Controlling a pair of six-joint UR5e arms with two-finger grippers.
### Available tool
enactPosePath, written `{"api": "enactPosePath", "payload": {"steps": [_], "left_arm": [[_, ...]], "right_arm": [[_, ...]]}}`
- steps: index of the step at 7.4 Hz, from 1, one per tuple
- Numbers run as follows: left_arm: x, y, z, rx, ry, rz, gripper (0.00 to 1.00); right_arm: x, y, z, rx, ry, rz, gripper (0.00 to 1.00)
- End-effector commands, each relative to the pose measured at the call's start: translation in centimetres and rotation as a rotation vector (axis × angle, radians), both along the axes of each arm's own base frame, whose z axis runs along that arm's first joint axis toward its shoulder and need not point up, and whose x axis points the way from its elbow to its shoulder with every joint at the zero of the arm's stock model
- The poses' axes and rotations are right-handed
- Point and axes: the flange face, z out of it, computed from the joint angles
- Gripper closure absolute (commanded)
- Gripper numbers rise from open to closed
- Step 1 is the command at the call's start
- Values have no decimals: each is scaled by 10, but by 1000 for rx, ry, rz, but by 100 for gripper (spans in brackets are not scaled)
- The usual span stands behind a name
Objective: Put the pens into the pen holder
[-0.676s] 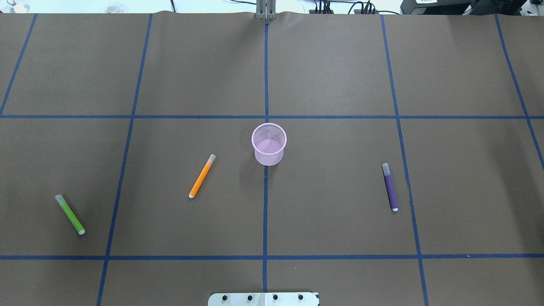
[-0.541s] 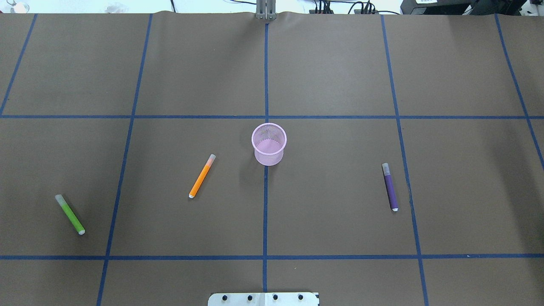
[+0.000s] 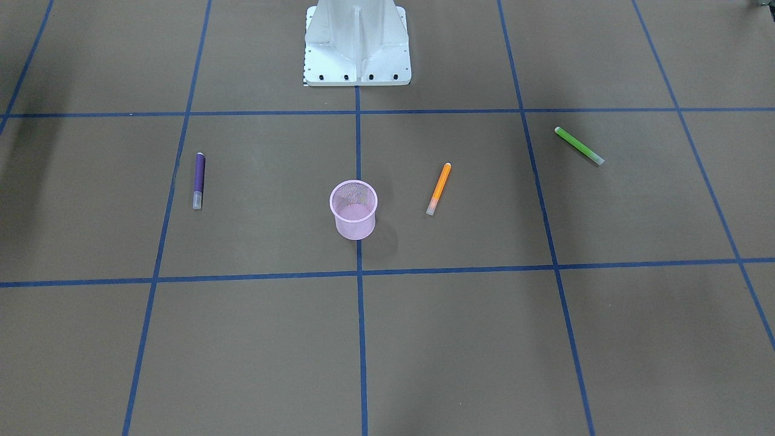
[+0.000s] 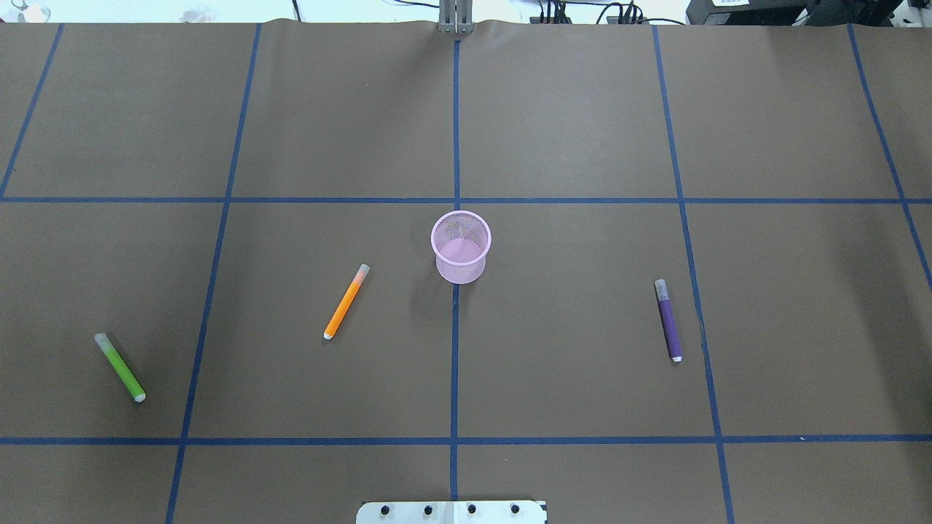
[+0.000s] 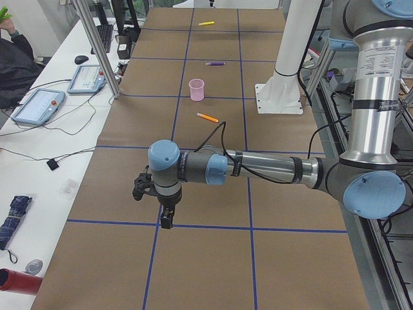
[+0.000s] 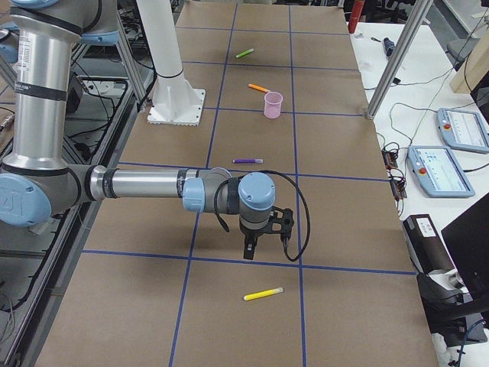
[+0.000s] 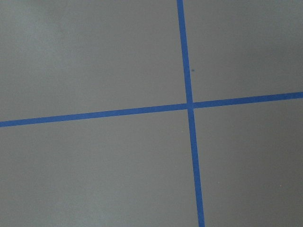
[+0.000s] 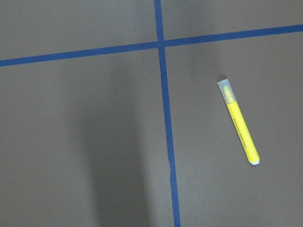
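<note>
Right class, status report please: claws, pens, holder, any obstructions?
Hovering: left claw, right claw, open or shut unclear. Empty pen holder upright. Lying flat, apart from it: orange pen, green pen, purple pen; yellow pen near right claw. Nothing blocking.

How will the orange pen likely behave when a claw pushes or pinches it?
The orange pen lies flat on the table and looks round, so a sideways nudge would probably roll it. It is slim and straight, so likely stiff and light. Its barrel looks smooth; pinched near one end, it might swivel or slip.
</note>
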Motion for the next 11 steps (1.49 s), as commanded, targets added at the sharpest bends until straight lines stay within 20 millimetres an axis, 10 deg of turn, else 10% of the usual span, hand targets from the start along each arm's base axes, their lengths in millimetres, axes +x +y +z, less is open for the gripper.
{"api": "enactPosePath", "payload": {"steps": [1,5,7,11], "left_arm": [[0,0,7,-16,-8,-4,0],[28,-14,-59,-32,186,-92,0],[88,-12,-74,-230,231,-241,0],[213,92,-113,-335,115,-461,0]], "right_arm": [[0,0,-6,19,3,0,0],[1,-3,-24,54,-21,4,0],[3,-3,-21,54,11,4,0],[3,6,-9,35,14,-2,0]]}}
